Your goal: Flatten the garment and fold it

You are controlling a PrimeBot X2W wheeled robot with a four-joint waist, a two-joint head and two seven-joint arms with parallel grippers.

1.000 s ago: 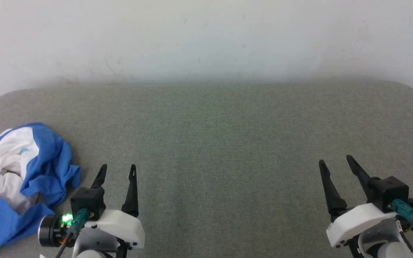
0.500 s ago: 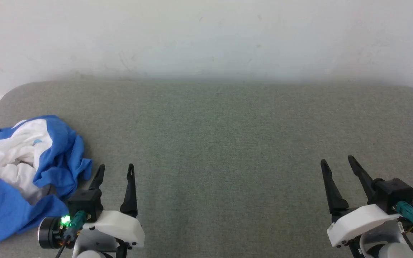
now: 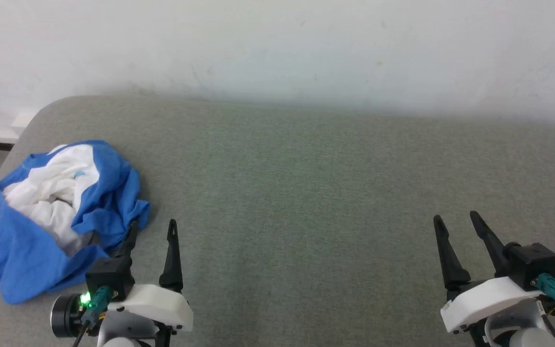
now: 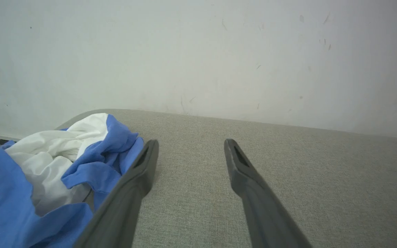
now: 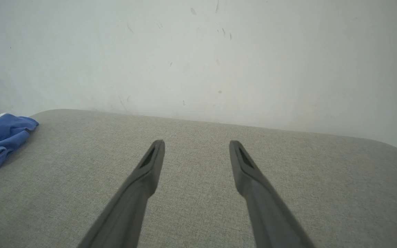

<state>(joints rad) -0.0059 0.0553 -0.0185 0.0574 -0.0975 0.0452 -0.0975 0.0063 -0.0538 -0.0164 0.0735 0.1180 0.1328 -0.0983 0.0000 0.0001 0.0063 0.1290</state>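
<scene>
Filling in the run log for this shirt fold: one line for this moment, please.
stage: before grasp | garment: crumpled heap, left end of grey surface | left gripper: open, beside garment | right gripper: open, empty

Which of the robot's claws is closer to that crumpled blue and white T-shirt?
Left. The left gripper is beside the crumpled blue and white cotton T-shirt, one finger at its edge. The right gripper is far across the grey fabric surface.

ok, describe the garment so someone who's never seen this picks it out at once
On the wide grey-green table against the white wall, look to its left end. The garment is the crumpled heap there: vivid blue folds around a white middle, against plain grey cloth.
</scene>
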